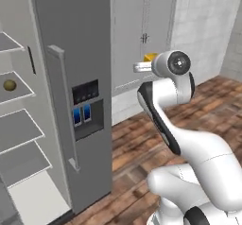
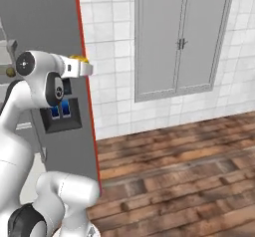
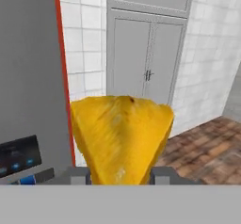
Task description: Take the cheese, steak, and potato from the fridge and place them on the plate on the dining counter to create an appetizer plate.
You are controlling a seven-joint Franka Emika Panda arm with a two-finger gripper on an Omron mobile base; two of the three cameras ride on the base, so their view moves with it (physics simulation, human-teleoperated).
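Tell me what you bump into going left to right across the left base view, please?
Small round olive-brown potato on a grey fridge shelf → tall grey fridge door's long handle → dark dispenser panel with blue marks → yellow-orange cheese wedge in the gripper → white tiled wall.

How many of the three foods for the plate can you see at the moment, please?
2: the cheese is held in the gripper, and the potato sits on a fridge shelf. The steak may be hidden.
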